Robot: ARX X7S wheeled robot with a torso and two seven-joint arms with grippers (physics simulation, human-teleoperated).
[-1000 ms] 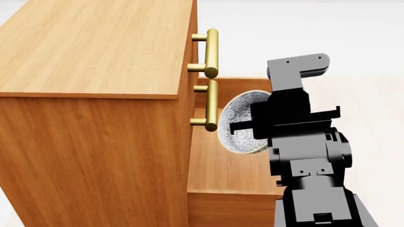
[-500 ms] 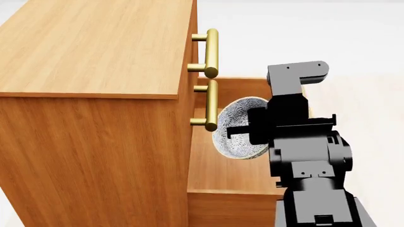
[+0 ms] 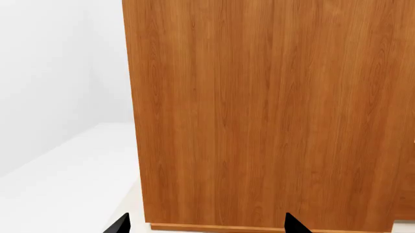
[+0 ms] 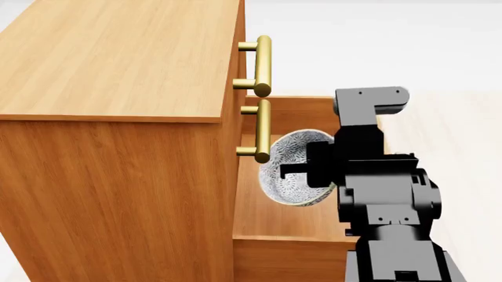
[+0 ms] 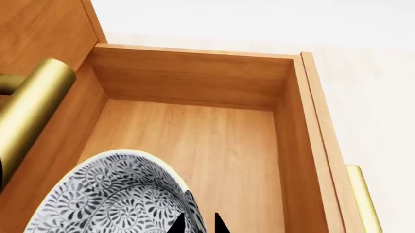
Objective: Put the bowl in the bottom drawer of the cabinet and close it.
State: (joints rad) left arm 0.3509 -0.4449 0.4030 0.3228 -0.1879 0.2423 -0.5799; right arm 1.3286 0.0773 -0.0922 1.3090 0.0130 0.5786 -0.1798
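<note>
While the cabinet [image 4: 117, 117] stands on a pale, off-white floor [image 3: 58, 184] against a plain white backdrop, its orange-brown wood grain fills most of the left wrist view. One bowl [image 4: 294, 167] is in sight, tilted on its side so its lace-patterned inside faces the cabinet front, held above the open bottom drawer [image 4: 286, 220]. The right gripper [image 4: 314, 167] is clenched on the bowl's rim, one finger inside and one outside, as the right wrist view shows at the bowl [image 5: 116, 194] edge. That view looks down into the bottom drawer [image 5: 194, 136], whose wooden floor is bare below the bowl. Three brass handles can be counted: two on the closed upper drawers [image 4: 263, 59] [image 4: 261, 130], and one on the pulled-out drawer's front [image 5: 363, 199]. The left gripper [image 3: 204, 225] shows only two dark fingertips spread apart, released, near the cabinet's side panel.
</note>
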